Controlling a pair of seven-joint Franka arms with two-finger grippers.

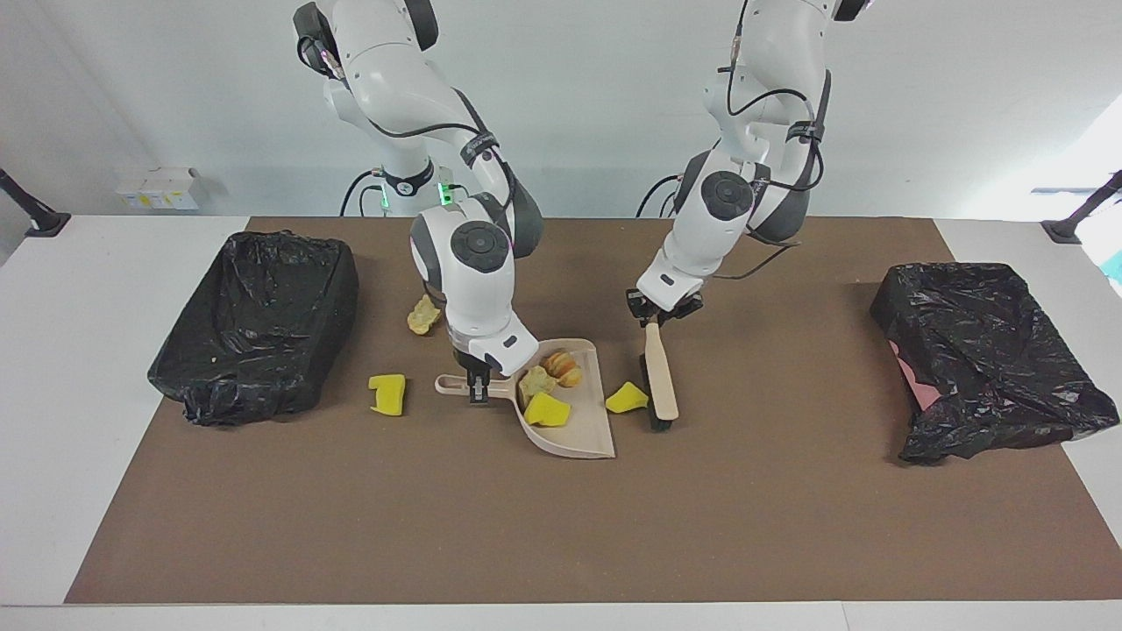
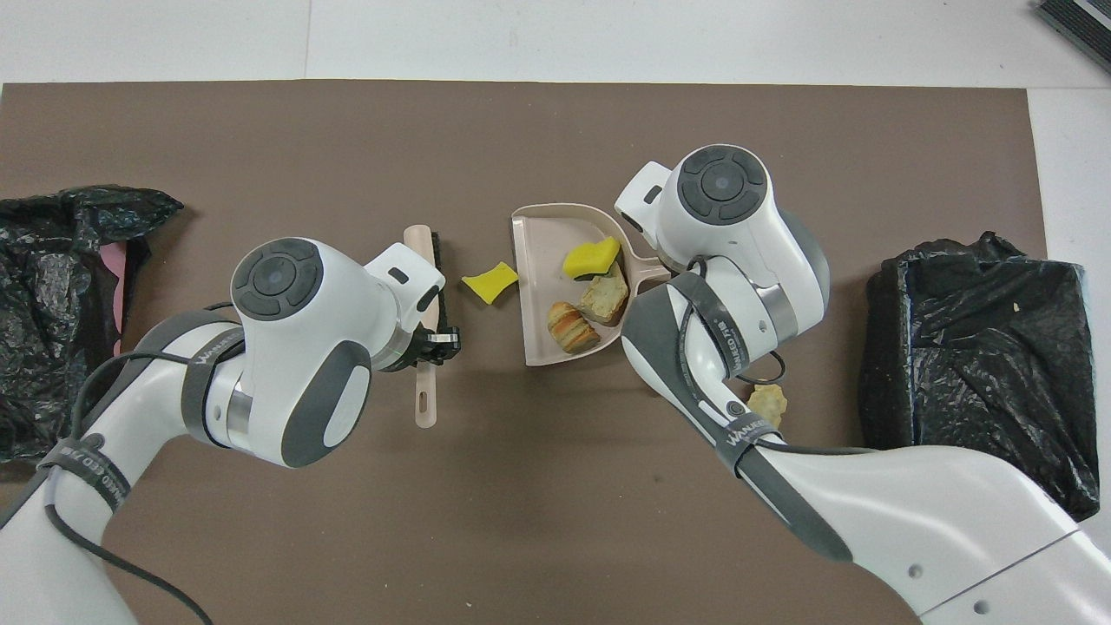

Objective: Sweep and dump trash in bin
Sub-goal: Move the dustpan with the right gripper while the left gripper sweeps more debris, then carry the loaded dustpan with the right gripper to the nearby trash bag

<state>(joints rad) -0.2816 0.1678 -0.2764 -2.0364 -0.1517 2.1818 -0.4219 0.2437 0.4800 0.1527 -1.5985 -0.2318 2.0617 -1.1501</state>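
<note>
- The right gripper (image 1: 478, 392) is closed on the dustpan's (image 1: 585, 434) handle, and its wrist hides the handle almost entirely from overhead.
- The left gripper (image 1: 656, 317) is clamped on the wooden handle of the brush (image 1: 660, 379); I think the dark bristles touch the mat, but the angle leaves that unsure.
- Three pieces of trash lie in the pan just past the right fingers: a yellow sponge chunk (image 1: 547, 410), a pale beige lump (image 1: 536, 381) and an orange-brown bread bit (image 1: 562, 367).
- A fourth piece, a yellow wedge (image 1: 627, 399), sits on the mat between the pan's open lip and the brush head, close to both.
- Toward the right arm's end from the right fingers lies another yellow chunk (image 1: 387, 393); a beige lump (image 1: 424, 315) lies beside that arm's wrist and is half covered by the forearm from overhead.
- Two bins lined with black bags stand at the mat's ends, well apart from both grippers: one bin (image 1: 259, 324) at the right arm's end, the other bin (image 1: 982, 355) at the left arm's end, cut off by the frame from overhead.
- The brown mat (image 1: 561, 526) lies on a white table (image 1: 53, 394) and has wide bare room on the part farthest from the robots.
</note>
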